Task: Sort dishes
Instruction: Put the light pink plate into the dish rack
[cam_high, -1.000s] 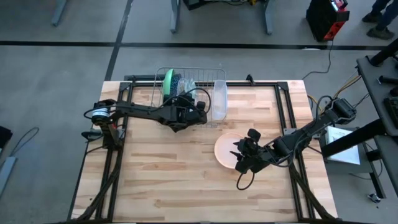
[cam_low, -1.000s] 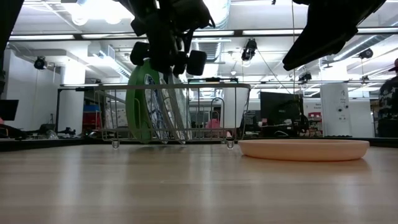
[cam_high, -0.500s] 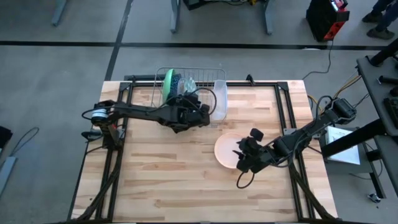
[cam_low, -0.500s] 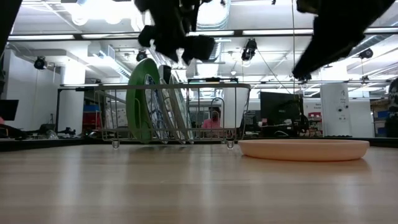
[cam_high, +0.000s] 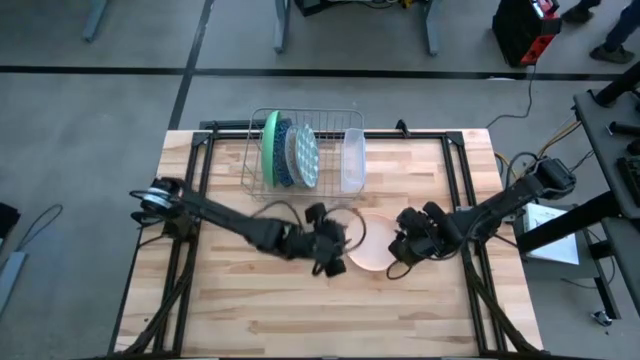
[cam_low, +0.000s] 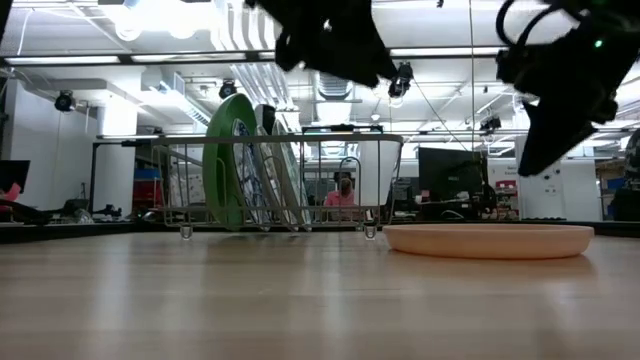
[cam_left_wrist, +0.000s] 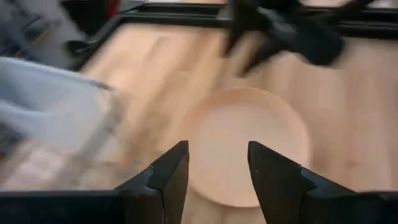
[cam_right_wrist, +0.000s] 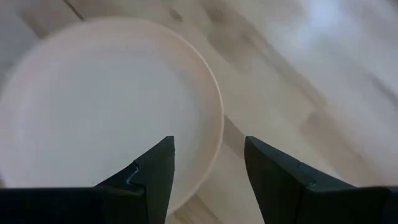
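One peach-pink shallow bowl (cam_high: 368, 240) is seen lying flat on the wooden table (cam_high: 230, 300), flanked by both grippers. The left gripper (cam_high: 333, 250) is held at its left edge and the right gripper (cam_high: 412, 240) at its right edge, each with fingers parted and empty. Four plates, plain green (cam_high: 270, 146), blue speckled (cam_high: 285, 152), grey and probably green-dotted white (cam_high: 304, 155), are stood upright in the silver wire rack (cam_high: 255, 178), beside a clear plastic tray (cam_high: 353, 160).

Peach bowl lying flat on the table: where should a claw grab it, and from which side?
Grip the peach bowl by its raised rim; it lies flat and upright, so the thin edge is the only part fingers can straddle. The left claw hovers open at its left edge, the right claw open at its right. Either could probably come down over its own side.
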